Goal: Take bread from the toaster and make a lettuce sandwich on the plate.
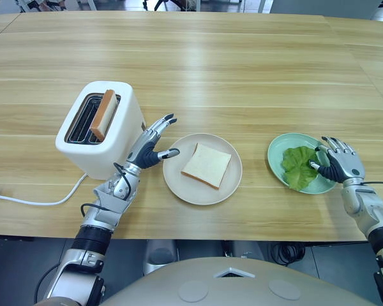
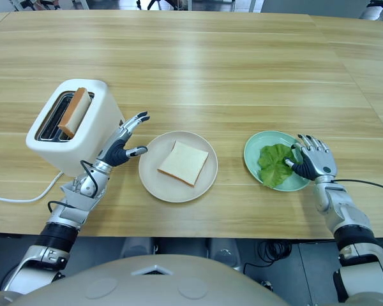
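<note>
A white toaster (image 1: 108, 137) stands at the left with one slice of bread (image 1: 103, 114) sticking up from its slot. A beige plate (image 1: 179, 183) in the middle carries a flat slice of white bread (image 1: 206, 165). On a green plate (image 1: 276, 150) at the right lies a lettuce leaf (image 1: 297, 166). My left hand (image 1: 152, 148) hovers open between the toaster and the beige plate, holding nothing. My right hand (image 1: 337, 160) rests over the green plate's right edge, fingers spread, thumb at the lettuce leaf's edge.
The toaster's white power cord (image 1: 35, 199) trails left along the table's front edge. The wooden table (image 1: 230, 70) stretches far back behind the plates.
</note>
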